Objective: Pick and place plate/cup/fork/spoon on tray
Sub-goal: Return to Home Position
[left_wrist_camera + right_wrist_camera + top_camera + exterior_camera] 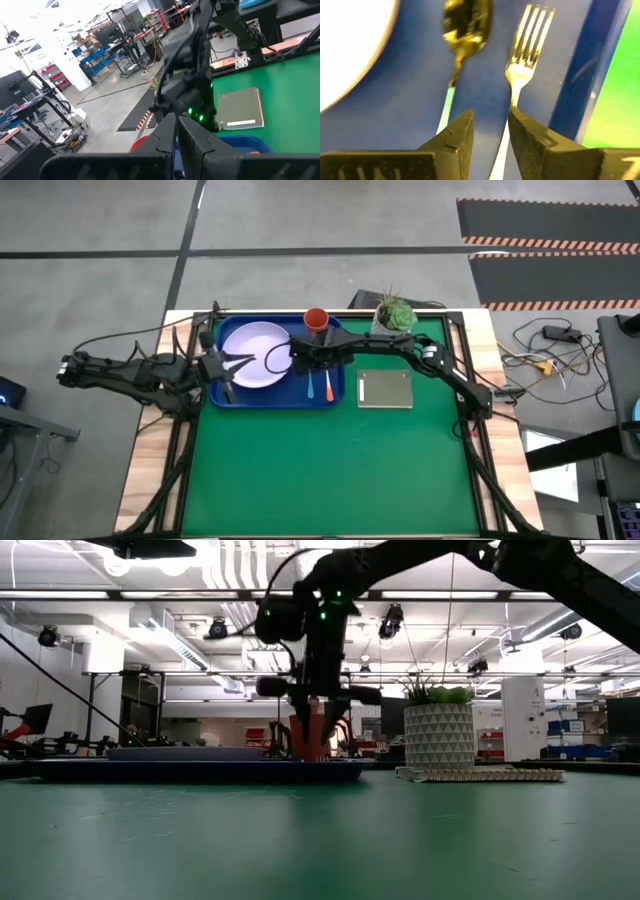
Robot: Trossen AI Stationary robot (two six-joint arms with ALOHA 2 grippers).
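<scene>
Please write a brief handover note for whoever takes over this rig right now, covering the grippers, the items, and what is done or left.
Right gripper: open and empty, above the tray, just over the fork and spoon.
Left gripper: over the plate; nothing seen in it, finger state unclear.
Items: the plate lies in the tray's left part; the spoon and fork lie side by side in its right part; the cup sits at the tray's far edge, and I cannot tell whether it is inside the rim.
Done: plate placed.
Left: finish placing the fork and spoon, confirm the cup's placement, then retract both arms.
</scene>
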